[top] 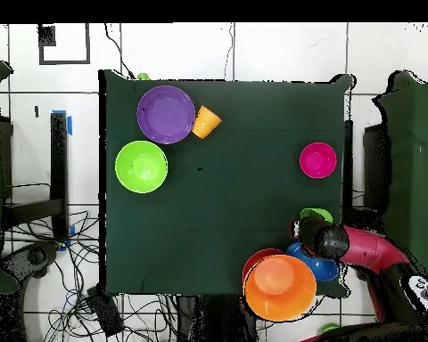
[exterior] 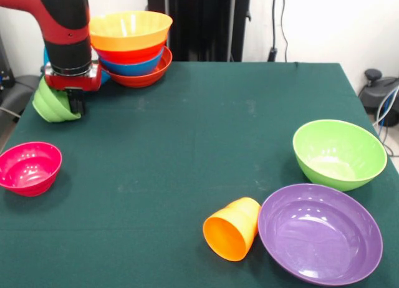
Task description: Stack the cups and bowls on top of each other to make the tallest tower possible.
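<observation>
My gripper [exterior: 75, 103] is at the table's far left and is shut on the rim of a small green bowl [exterior: 52, 104], which it holds tilted just above the cloth. In the overhead view the gripper [top: 314, 233] hides most of that bowl [top: 317, 215]. The tower [exterior: 131, 48] stands just right of the arm: a red-orange base, then blue, then red-orange, with a wide orange bowl [top: 279, 286] on top. A second blue bowl [top: 325, 266] lies behind the arm. The orange cup [exterior: 232, 229] lies on its side against the purple bowl [exterior: 320, 233].
A magenta bowl [exterior: 30, 168] sits at the left edge, near the held bowl. A larger green bowl [exterior: 340, 154] sits upright at the right, beside the purple bowl. The green table [exterior: 199, 144] has its edges close to the tower and the gripper.
</observation>
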